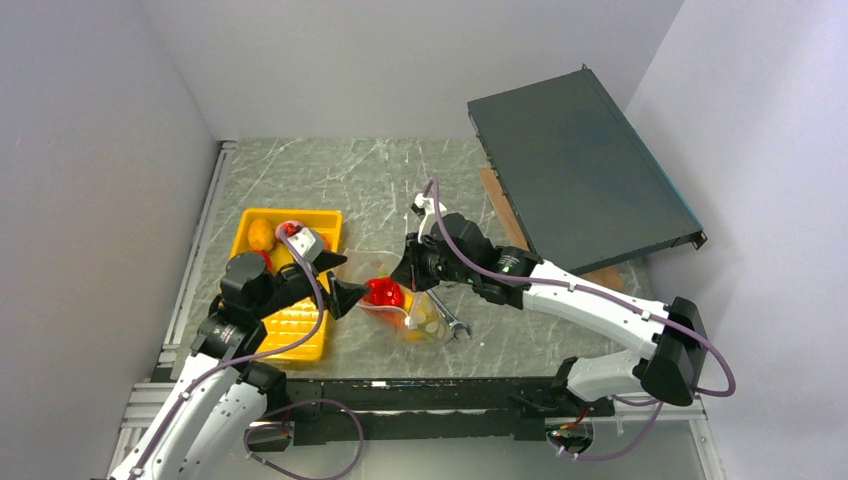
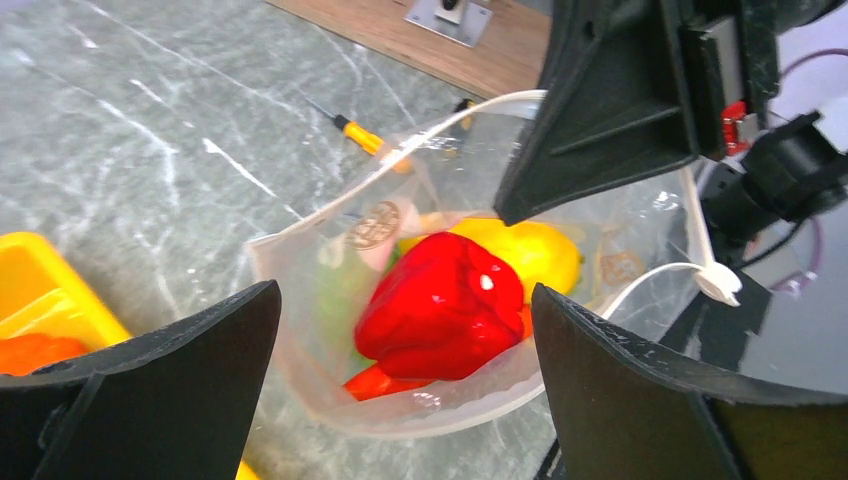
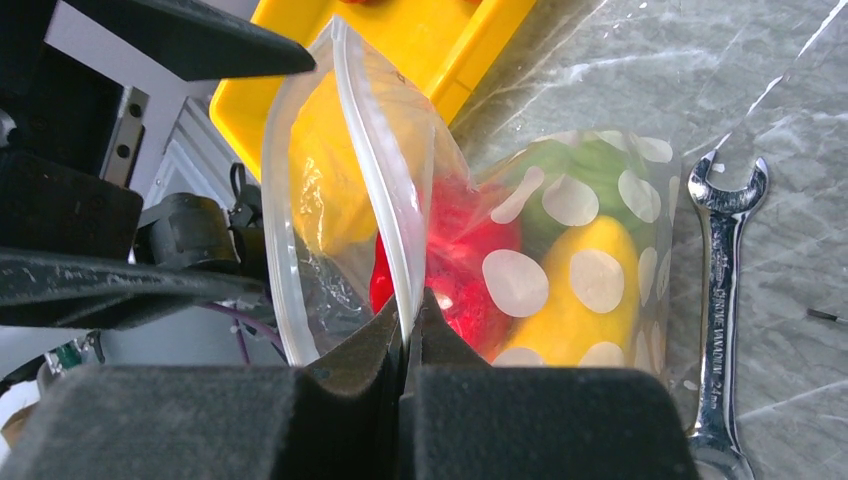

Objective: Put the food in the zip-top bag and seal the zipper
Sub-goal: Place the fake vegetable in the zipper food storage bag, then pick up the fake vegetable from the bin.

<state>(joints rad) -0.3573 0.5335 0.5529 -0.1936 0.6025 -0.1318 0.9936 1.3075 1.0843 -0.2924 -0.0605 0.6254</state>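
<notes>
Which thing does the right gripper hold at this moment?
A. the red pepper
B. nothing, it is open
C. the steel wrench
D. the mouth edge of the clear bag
D: in the right wrist view the right gripper is shut on the mouth edge of the zip-top bag, and the wrench lies beside the bag, away from the fingers.

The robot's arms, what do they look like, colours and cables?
Both the left arm and the right arm have white link shells and black joints, and a purple cable loops along each. The left gripper and right gripper are black, with broad wedge-shaped fingers.
</notes>
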